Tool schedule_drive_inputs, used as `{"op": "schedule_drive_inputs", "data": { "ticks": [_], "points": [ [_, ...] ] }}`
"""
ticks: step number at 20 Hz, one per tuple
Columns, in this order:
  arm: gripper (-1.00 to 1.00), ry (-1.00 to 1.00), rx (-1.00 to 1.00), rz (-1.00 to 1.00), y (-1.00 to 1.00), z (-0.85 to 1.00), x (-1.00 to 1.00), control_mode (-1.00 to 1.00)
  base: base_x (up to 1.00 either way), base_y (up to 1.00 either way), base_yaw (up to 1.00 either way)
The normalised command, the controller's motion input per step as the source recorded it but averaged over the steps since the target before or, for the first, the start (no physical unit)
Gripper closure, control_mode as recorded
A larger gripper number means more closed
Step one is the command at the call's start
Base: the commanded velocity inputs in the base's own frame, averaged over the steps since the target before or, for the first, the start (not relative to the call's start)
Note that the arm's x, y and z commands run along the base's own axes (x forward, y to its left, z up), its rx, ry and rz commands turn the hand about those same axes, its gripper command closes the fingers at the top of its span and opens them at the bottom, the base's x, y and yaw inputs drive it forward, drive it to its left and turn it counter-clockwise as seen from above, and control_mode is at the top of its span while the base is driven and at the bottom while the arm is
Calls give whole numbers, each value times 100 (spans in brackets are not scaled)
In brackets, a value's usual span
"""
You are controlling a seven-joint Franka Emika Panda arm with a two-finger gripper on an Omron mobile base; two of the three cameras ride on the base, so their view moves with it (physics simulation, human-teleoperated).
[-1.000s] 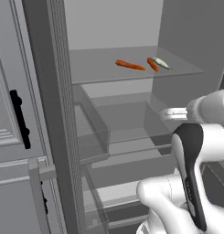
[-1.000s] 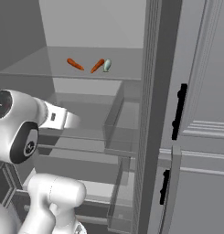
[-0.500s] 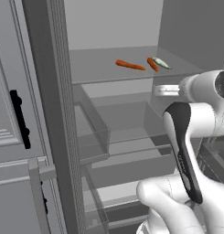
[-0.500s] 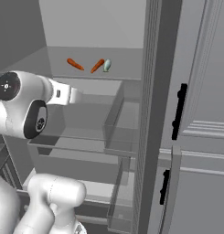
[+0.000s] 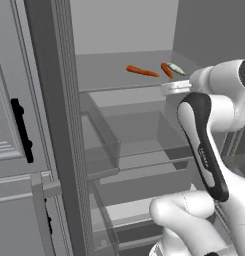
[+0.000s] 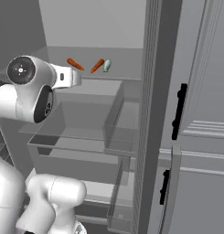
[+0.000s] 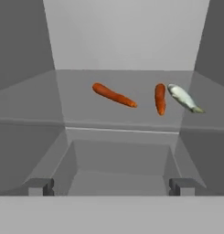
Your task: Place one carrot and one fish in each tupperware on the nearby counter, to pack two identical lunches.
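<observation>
— Carrots, where are they?
— Two carrots (image 7: pixel 114 95) (image 7: pixel 160 98) and a fish (image 7: pixel 183 98) on the fridge shelf (image 7: pixel 77 91), upper centre of the hand view; fish just beside the right carrot.
— Fingers (image 7: pixel 111 186)?
— Released, spread wide, well short of them.

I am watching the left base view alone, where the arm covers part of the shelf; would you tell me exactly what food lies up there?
Observer: In the hand view, two carrots, one to the left and another right of it, plus one fish beside that second carrot.
Operator: Thank you. Is the fish touching that carrot?
Observer: The hand view shows them close together at the far ends, but I cannot tell whether they touch.
Operator: Is the gripper holding anything?
Observer: No; in the hand view the gripper is open, its fingertips short of the shelf, with nothing between them.
</observation>
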Motion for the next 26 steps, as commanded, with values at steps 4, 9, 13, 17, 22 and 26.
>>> {"op": "schedule_drive_inputs", "data": {
  "ticks": [4, 9, 13, 17, 22, 26],
  "points": [
    [-100, 7, -14, 11, 9, 45, 6, -100, 0, 0, 0],
    [-100, 13, -4, 0, 0, 8, 24, -100, 0, 0, 0],
    [-100, 5, 0, 0, 0, -11, 56, -100, 0, 0, 0],
    [-100, 0, 0, 0, 0, -17, 72, -100, 0, 0, 0],
    [-100, 3, 0, 1, 0, -22, 83, -100, 0, 0, 0],
    [-100, 11, 0, 4, 1, -16, 90, -100, 0, 0, 0]
  ]
}}
